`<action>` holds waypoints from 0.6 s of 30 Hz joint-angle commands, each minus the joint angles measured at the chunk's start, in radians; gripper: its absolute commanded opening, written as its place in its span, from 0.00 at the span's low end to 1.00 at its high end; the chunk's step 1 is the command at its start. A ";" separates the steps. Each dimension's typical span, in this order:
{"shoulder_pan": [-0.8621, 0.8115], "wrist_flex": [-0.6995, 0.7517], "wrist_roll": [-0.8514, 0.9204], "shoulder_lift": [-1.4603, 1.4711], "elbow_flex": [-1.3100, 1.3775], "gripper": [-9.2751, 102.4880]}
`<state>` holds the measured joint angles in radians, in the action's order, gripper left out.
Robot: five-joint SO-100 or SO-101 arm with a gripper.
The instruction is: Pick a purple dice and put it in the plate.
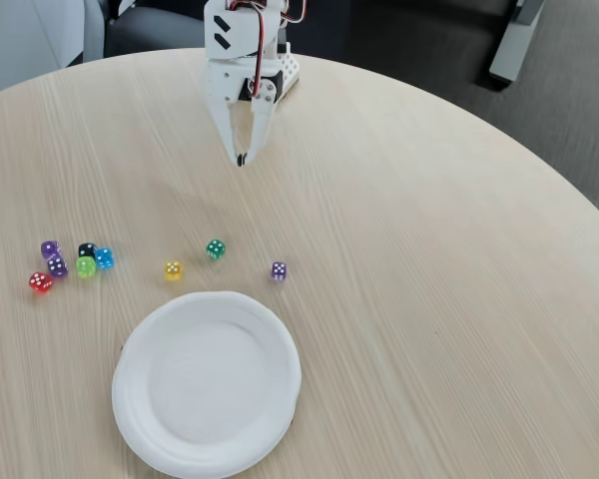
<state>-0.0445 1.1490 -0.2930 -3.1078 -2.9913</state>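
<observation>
Well beyond the plate (208,384): gripper (242,160) hanging, jaws together on nothing; purple dice (279,270) just beyond plate's rim.

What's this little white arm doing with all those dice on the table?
The white robot arm hangs over the wooden table with its gripper pointing down, jaws nearly closed and holding nothing. Below it lie small coloured dice. A purple dice sits alone just above the white paper plate, with a green one and a yellow one to its left in the fixed view. More dice cluster at the far left. Nothing is on the plate yet, so no dice has been moved.
</observation>
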 commanded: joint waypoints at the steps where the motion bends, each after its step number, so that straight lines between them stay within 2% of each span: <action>1: 0.005 0.000 0.003 -0.005 0.005 0.09; 18: 0.005 0.000 0.005 -0.005 0.005 0.09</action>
<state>-0.0445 1.1490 -0.2930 -3.1078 -2.9913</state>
